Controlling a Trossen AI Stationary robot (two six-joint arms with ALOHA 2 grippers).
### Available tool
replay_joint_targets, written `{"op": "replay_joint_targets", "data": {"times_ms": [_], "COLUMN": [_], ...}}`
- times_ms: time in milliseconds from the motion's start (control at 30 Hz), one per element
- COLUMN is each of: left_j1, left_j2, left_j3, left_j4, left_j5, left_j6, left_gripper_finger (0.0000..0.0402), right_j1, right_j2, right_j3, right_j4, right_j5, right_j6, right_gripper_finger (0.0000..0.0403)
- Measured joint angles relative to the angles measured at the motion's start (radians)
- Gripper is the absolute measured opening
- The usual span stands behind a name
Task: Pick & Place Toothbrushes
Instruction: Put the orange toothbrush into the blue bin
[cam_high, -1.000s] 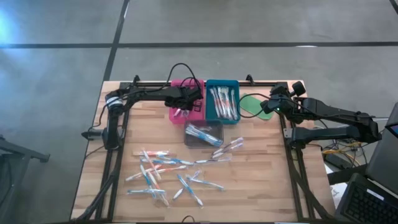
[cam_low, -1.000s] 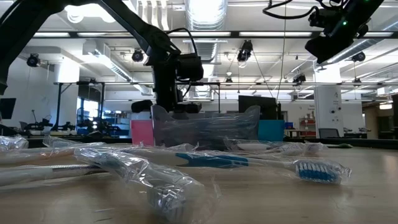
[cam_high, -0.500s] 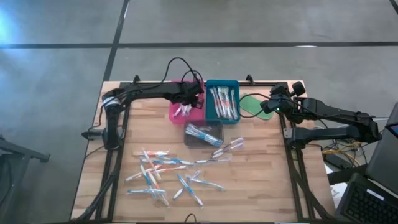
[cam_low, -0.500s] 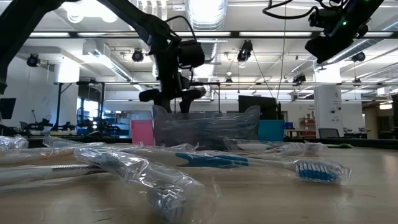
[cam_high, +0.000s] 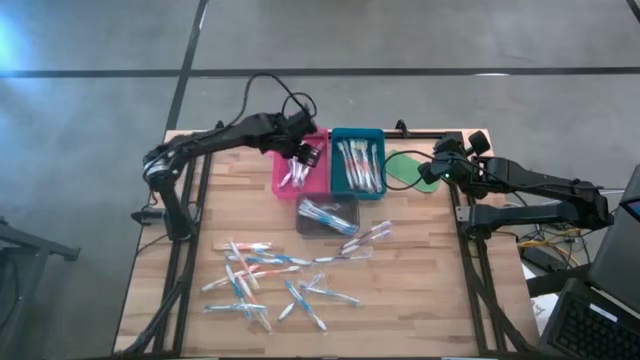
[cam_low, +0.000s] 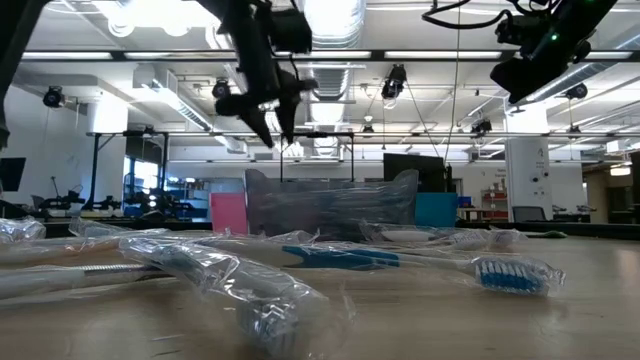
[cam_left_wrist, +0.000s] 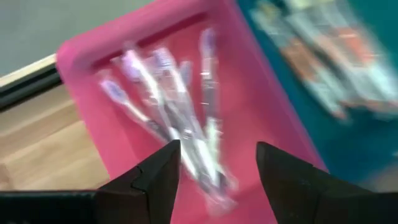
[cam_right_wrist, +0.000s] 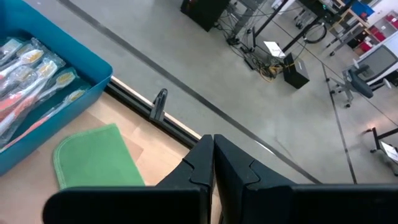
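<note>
Loose toothbrushes (cam_high: 270, 280) lie scattered on the bench (cam_high: 420, 290) in the lower half of the high view, most in clear wrappers. Above them, mid-frame, a clear tray (cam_high: 327, 216) holds a few more. Farther up, my left pincer (cam_high: 307, 154) hangs over the pink tray (cam_high: 283, 187), its fingers (cam_left_wrist: 152, 180) partly open and holding nothing; several brushes lie in that tray below. Beside it the blue tray (cam_high: 358, 133) is filled with more brushes. At right, my right pincer (cam_high: 432, 170) waits above a green cloth (cam_high: 402, 165), closed tight and empty.
</note>
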Motion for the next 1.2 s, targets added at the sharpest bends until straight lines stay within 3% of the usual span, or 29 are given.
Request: {"op": "replay_joint_targets", "data": {"times_ms": [467, 633, 833, 1033, 1200], "left_j1": [-0.073, -0.138, -0.244, -0.383, -0.496], "left_j2": [-0.310, -0.368, -0.385, -0.376, -0.377], "left_j3": [-0.005, -0.006, -0.007, -0.079, -0.205], "left_j4": [0.002, 0.002, -0.036, -0.116, -0.124], "left_j5": [0.225, 0.372, 0.539, 0.552, 0.551], "left_j6": [0.051, 0.131, 0.355, 0.732, 0.928], "left_gripper_finger": [0.0213, 0.0213, 0.0213, 0.0213, 0.0208], "right_j1": [0.000, 0.000, 0.000, 0.000, 0.001], "right_j2": [0.000, 0.000, 0.000, 0.000, 0.000], "right_j3": [0.000, 0.000, 0.000, -0.001, -0.018], "right_j4": [0.007, 0.029, 0.056, 0.058, 0.058], "right_j5": [0.000, 0.000, 0.000, -0.008, -0.137], "right_j6": [0.000, 0.000, 0.000, 0.048, 0.084], "right_gripper_finger": [0.0008, 0.0008, 0.0008, 0.0008, 0.0008]}}
